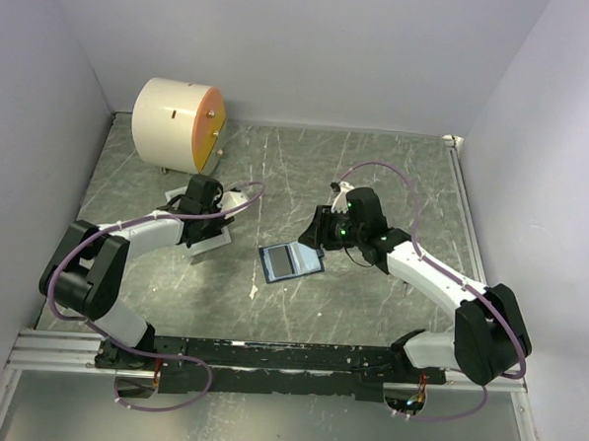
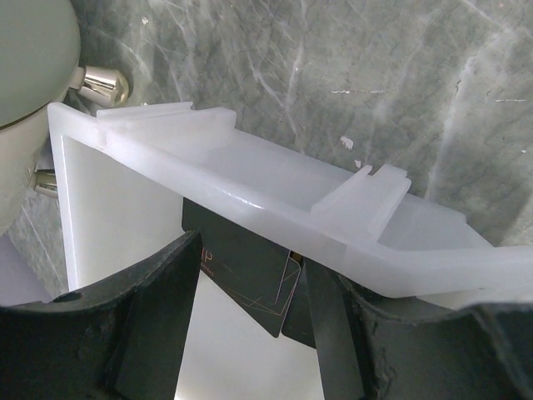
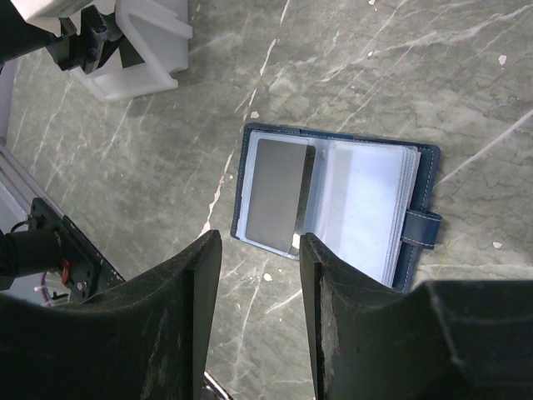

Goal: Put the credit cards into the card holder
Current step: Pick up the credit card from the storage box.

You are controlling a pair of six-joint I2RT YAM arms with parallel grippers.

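Observation:
The dark navy card holder point(image 1: 290, 260) lies open on the table, its lighter blue pockets up and its snap tab at one side point(image 3: 420, 229). A grey-looking card point(image 3: 279, 196) sits in its left pocket. My right gripper point(image 3: 258, 242) is open and empty, hovering well above the table by the holder's back right edge. My left gripper point(image 2: 250, 333) is open inside the white tray point(image 2: 250, 175), its fingers either side of a dark card point(image 2: 241, 267) that lies on the tray floor, partly under the rim. A second dark edge shows behind it. No orange-yellow card is clearly in view.
The white tray point(image 1: 212, 241) stands at the left of the table, also seen in the right wrist view point(image 3: 141, 50). The big cream cylinder with an orange face point(image 1: 176, 125) stands at the back left, close behind the tray point(image 2: 25, 67). Walls close the table on three sides.

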